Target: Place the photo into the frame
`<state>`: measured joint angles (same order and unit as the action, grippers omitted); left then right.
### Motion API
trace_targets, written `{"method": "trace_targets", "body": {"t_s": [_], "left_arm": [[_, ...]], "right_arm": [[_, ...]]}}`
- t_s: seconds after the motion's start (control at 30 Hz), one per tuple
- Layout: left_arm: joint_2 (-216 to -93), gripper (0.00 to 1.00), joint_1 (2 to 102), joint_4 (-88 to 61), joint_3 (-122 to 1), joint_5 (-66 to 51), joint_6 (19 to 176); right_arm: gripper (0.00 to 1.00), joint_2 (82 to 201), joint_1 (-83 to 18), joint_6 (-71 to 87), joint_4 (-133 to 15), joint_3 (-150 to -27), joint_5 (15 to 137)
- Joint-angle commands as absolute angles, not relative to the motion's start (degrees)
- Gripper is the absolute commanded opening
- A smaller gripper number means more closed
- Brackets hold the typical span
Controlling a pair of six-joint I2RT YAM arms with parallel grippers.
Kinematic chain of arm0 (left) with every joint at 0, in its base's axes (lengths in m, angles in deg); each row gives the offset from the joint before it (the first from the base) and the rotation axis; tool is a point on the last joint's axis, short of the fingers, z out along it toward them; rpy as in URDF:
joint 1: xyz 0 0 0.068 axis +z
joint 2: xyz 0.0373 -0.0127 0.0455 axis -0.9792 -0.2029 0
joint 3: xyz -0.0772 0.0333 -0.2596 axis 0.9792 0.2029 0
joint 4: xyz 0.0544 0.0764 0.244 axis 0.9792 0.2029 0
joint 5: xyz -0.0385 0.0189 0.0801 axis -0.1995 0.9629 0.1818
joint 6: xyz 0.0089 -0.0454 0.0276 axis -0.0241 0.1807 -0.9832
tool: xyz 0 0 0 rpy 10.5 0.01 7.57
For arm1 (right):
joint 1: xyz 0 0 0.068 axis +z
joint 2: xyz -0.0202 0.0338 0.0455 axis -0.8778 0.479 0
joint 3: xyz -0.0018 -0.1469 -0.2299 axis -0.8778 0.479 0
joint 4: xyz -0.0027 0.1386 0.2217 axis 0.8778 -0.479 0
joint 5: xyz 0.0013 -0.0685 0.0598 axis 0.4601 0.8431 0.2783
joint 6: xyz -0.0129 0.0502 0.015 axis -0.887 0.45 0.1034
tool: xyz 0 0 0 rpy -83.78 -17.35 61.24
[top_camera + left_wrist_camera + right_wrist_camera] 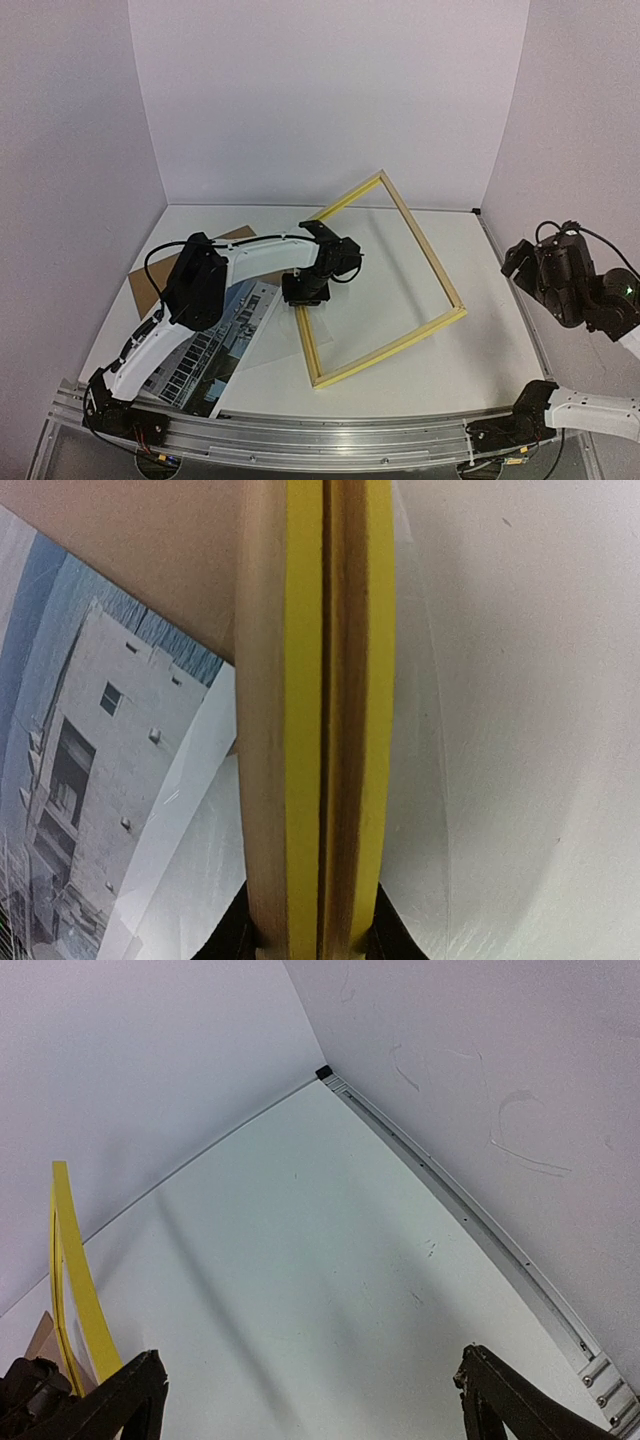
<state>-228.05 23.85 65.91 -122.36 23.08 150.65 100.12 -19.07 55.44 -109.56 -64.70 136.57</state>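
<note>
Insertion outstanding: the left fingers [385, 948] clench one rail of the thin yellow-bordered rectangular wooden frame [435, 270], which is tilted up off the white table [450, 365], the rectangular paper photo [205, 350] of a white building lies flat outside it, and the right fingers [130, 1395] stand released and empty.

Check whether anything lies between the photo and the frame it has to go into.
Yes. A clear sheet overlaps the photo along its right edge, the side facing the frame, and the left arm reaches across above the photo. The left tool is shut on the frame's near-left rail, holding it tilted.
</note>
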Motion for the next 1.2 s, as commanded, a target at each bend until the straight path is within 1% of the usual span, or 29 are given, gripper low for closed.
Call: {"method": "trace_targets", "body": {"t_s": [0.0,0.1,0.23,0.33,0.4,0.57,0.67,0.97,1.17], "left_arm": [[-230.78,0.0,21.99,63.59,-123.63,22.69,157.68],[-231.58,0.0,21.24,62.37,-123.7,21.95,157.43],[-232.02,0.03,20.51,61.24,-123.05,21.46,157.04],[-232.06,0.12,20.09,59.84,-122.16,20.81,156.7],[-232.22,0.21,19.91,59.41,-122.05,20.68,156.59],[-231.93,0.33,19.43,56.67,-120.42,19.74,155.84],[-231.17,0.36,19.28,53.36,-118.05,18.42,154.77],[-231.62,0.35,18.94,51.86,-116.58,16.97,154.81],[-230.24,0.38,18.72,47.17,-115.33,14.72,152.54]], "right_arm": [[0.98,99.32,-19.01,52.33,-110.42,-64.84,138.28],[0.98,98.42,-19.01,52.0,-110.43,-64.24,137.75],[0.98,97.28,-19.05,52.09,-110.43,-62.9,136.9],[0.98,96.41,-19.01,52.65,-110.41,-61.94,135.97],[0.98,95.77,-19.01,52.81,-110.43,-61.51,135.41],[0.98,94.15,-18.98,53.23,-110.39,-60.48,134.33],[0.98,93.06,-19.0,53.19,-110.41,-60.19,133.68],[0.98,90.09,-19.01,53.42,-110.4,-59.13,132.71],[0.98,90.66,-19.01,52.45,-110.36,-59.42,131.97]]}}
